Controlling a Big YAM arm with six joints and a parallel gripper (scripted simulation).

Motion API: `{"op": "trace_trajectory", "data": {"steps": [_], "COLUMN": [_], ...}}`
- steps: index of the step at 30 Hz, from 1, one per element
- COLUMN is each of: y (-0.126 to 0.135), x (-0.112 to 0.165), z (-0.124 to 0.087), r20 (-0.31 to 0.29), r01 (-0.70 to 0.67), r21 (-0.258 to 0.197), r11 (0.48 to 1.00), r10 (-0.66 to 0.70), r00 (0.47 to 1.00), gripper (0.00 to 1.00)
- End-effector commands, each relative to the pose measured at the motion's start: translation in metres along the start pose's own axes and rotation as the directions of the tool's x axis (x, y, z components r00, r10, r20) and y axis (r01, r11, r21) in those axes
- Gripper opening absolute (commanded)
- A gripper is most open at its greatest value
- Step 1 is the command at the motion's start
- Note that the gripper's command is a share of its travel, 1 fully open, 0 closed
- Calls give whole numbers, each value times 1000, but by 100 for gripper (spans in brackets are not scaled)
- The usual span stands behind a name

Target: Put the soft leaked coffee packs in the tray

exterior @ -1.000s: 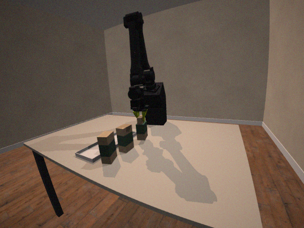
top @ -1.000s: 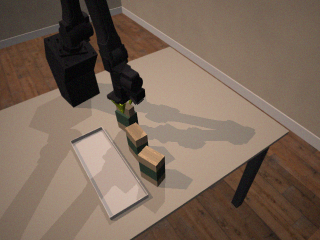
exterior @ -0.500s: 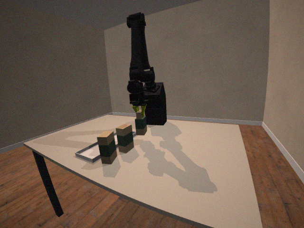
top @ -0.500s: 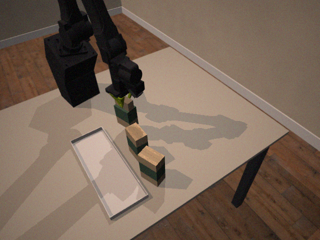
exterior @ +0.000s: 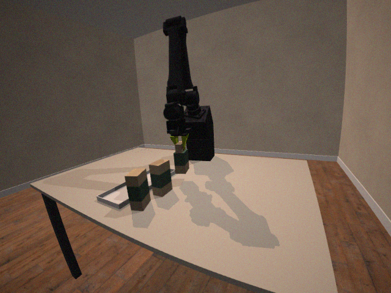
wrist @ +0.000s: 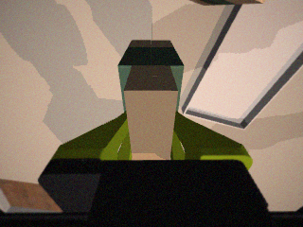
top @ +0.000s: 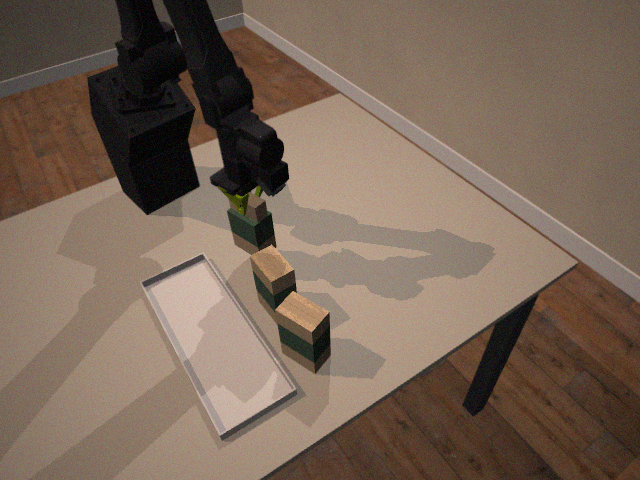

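Note:
Three coffee packs, tan with a dark green band, are in a row, two standing on the table and the far one held just above it. My gripper (top: 247,198) with green fingers is shut on the top of the far pack (top: 251,227), nearest the arm's base; the top looks pinched narrow between the fingers. In the wrist view the far pack (wrist: 151,104) fills the gap between the fingers. It also shows in the exterior view (exterior: 181,157) under the gripper (exterior: 179,140). The middle pack (top: 272,277) and the near pack (top: 303,330) stand free. The shallow white tray (top: 216,338) lies to the left of the row.
The arm's black base (top: 142,139) stands at the back of the table. The table's front edge (top: 413,372) runs close to the near pack. The tray's rim (wrist: 213,71) lies just beside the held pack.

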State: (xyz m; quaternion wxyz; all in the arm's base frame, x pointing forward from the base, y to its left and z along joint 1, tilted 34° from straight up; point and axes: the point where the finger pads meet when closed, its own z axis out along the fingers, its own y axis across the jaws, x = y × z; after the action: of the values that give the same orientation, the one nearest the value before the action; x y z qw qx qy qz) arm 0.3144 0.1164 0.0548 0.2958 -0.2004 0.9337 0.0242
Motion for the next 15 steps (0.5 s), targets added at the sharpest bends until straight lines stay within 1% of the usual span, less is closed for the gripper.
{"op": "trace_trajectory", "data": {"steps": [1, 3, 7, 11, 15], "y": [-6, -6, -16, -33, -56], "x": [1, 1, 3, 6, 10], "z": [-3, -3, -4, -4, -5], "r20": [2, 2, 13, 24, 30], "r01": [2, 2, 2, 2, 4], "r21": [5, 5, 6, 9, 13], "r11": [1000, 1000, 1000, 1000, 1000], "r10": [-2, -2, -2, -3, -5], "r00": [1000, 1000, 1000, 1000, 1000], "gripper": [25, 25, 25, 25, 25]}}
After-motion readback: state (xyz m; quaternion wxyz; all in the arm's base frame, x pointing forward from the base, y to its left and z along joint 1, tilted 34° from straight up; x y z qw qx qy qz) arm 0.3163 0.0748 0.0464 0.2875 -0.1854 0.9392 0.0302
